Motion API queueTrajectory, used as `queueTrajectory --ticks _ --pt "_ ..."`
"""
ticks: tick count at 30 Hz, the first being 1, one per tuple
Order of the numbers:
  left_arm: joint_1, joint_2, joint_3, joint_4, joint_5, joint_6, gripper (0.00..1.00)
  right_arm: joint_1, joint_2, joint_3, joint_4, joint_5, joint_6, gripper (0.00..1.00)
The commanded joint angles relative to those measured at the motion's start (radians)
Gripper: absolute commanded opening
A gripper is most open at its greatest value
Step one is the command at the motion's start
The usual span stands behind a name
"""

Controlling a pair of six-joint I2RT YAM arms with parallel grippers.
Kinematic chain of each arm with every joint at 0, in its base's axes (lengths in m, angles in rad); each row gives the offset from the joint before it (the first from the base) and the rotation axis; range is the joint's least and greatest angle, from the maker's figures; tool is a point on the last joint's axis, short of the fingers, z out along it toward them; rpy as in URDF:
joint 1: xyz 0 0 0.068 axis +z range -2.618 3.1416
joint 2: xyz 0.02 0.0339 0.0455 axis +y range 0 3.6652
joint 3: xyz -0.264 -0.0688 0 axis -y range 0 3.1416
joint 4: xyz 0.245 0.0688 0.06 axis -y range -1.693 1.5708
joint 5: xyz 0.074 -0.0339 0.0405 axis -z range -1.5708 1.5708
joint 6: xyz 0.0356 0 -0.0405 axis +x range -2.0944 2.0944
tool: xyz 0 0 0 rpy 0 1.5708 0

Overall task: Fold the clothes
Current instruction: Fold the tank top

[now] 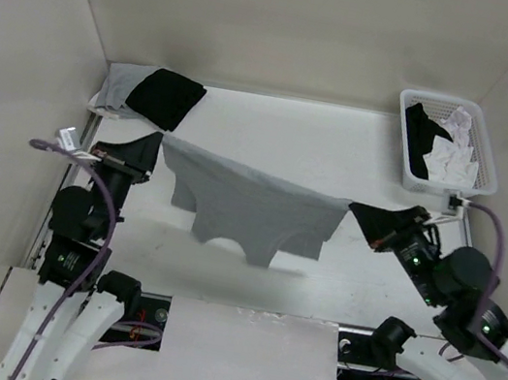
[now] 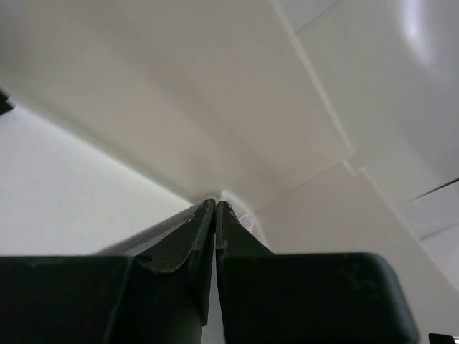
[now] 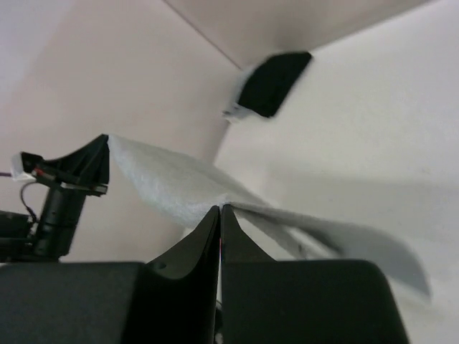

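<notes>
A heather-grey sleeveless top [image 1: 246, 208] hangs stretched in the air between both arms, above the white table [image 1: 340, 146]. My left gripper [image 1: 159, 138] is shut on its left corner, and my right gripper [image 1: 351, 207] is shut on its right corner. In the right wrist view the grey top [image 3: 172, 190] runs from my right gripper [image 3: 220, 208] across to the left gripper [image 3: 102, 143]. In the left wrist view my left gripper [image 2: 215, 203] has its jaws pressed together, with only a sliver of pale cloth [image 2: 247, 222] showing beside them.
A folded stack with a black garment [image 1: 165, 96] on a grey one [image 1: 119, 88] lies at the back left. At the back right, a white basket [image 1: 447, 145] holds black and white clothes. Beige walls enclose the table on three sides.
</notes>
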Motion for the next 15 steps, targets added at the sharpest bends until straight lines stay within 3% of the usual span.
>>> queueTrajectory --ticks 1,4,6,11,15 --pt "-0.048 -0.025 0.088 -0.144 -0.089 0.068 0.02 0.081 0.014 0.117 -0.239 0.171 -0.068 0.03" --pt "-0.076 -0.004 0.085 -0.147 -0.109 0.07 0.02 0.096 0.083 0.153 -0.227 0.179 -0.109 0.04" --pt "-0.081 0.03 0.058 -0.132 -0.121 0.073 0.02 0.037 0.141 0.141 -0.182 0.133 -0.131 0.04" --pt "-0.05 0.212 -0.037 -0.025 -0.132 0.068 0.03 -0.274 0.366 0.032 0.06 -0.173 -0.142 0.05" --pt "0.01 0.509 -0.061 0.175 -0.123 0.041 0.03 -0.45 0.692 0.028 0.299 -0.365 -0.105 0.05"
